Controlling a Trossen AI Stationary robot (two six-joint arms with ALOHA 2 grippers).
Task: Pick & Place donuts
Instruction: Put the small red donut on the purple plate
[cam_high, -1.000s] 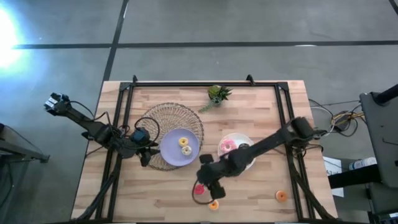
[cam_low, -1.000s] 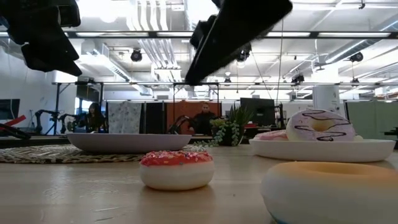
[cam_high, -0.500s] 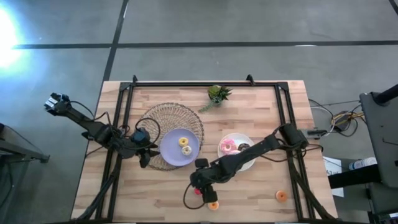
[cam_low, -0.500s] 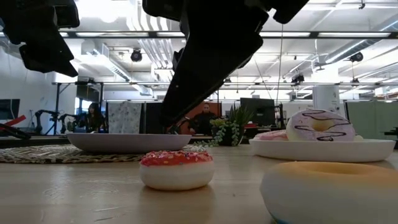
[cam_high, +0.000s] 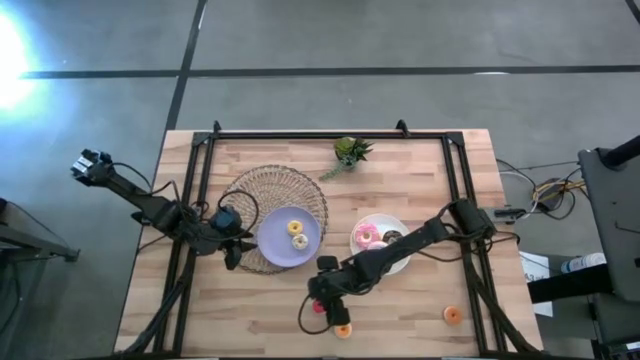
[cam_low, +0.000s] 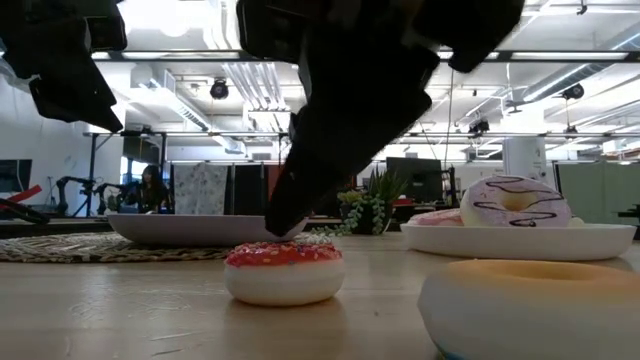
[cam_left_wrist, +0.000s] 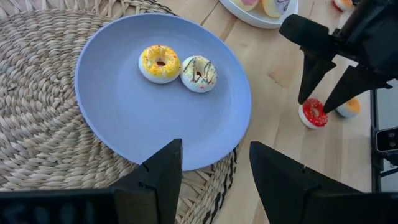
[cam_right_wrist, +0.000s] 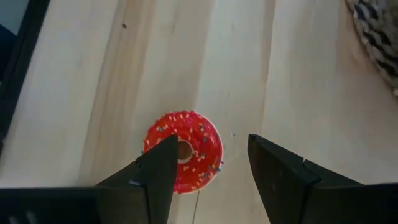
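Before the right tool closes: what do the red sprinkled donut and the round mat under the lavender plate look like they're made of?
The small red sprinkled ring donut looks like hard moulded plastic or resin: smooth, faintly glossy, with a pale base in the low view. The round tan woven mat under the lavender plate looks like coiled straw or wicker, judging by its ridged weave. The open right tool is still above the donut.

light: bright, even | glare: floor top-left, high view | low view: arm backlit, near donut blurry

Matt wood table; woven straw mat.
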